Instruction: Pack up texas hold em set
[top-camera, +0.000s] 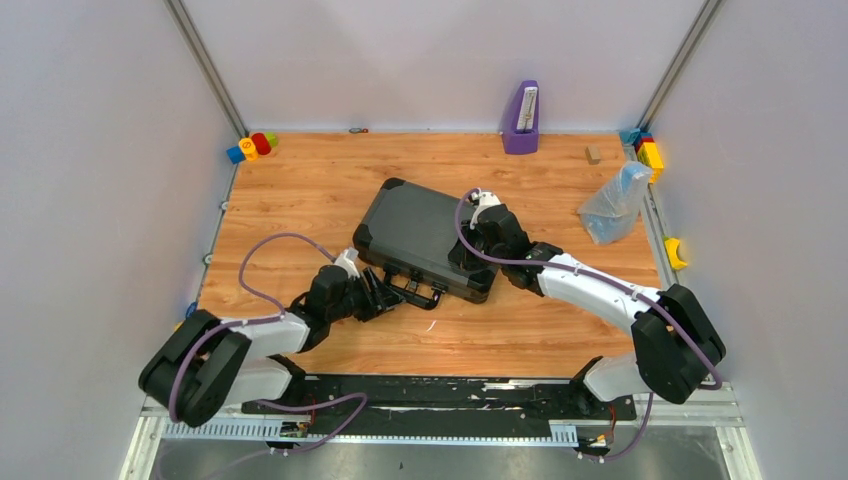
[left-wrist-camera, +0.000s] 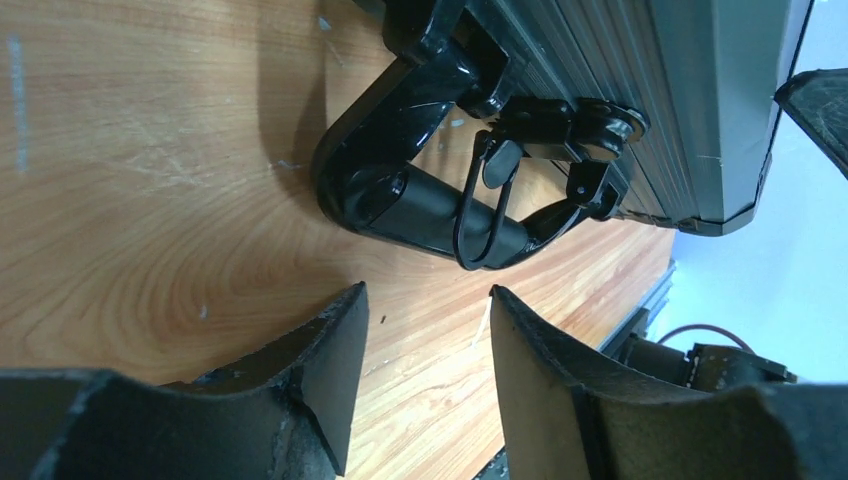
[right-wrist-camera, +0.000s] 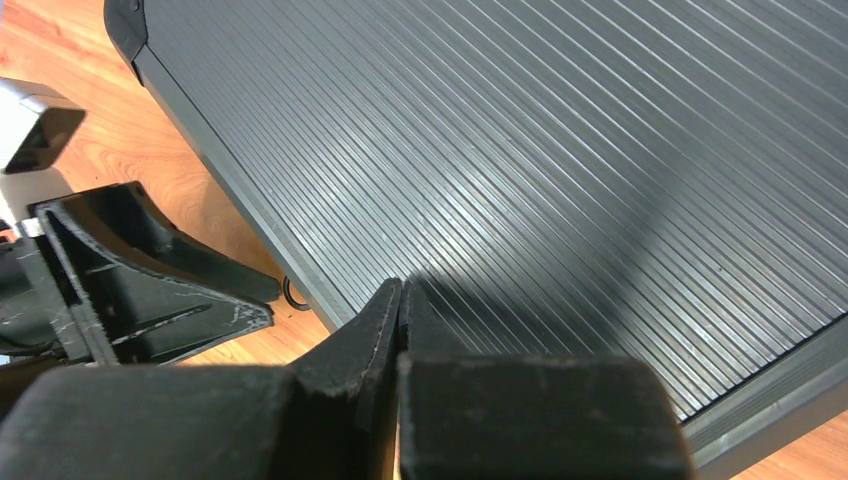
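Note:
The black ribbed case (top-camera: 420, 232) lies closed on the wooden table, its handle (top-camera: 420, 293) at the near edge. My left gripper (top-camera: 385, 296) is open and empty just left of the handle; in the left wrist view the handle (left-wrist-camera: 410, 190) and a latch (left-wrist-camera: 570, 125) lie beyond its open fingers (left-wrist-camera: 425, 300). My right gripper (top-camera: 478, 252) is shut with nothing in it, its tips pressed on the lid near the case's right near corner; the lid (right-wrist-camera: 520, 150) fills the right wrist view beyond the gripper (right-wrist-camera: 402, 290). Chips, decks, button and die are out of view.
A purple metronome stands at the back. Colourful toy blocks sit at the back left (top-camera: 251, 146) and back right (top-camera: 650, 152). A clear plastic bag (top-camera: 613, 204) lies right of the case, a small wooden block (top-camera: 593, 154) behind it.

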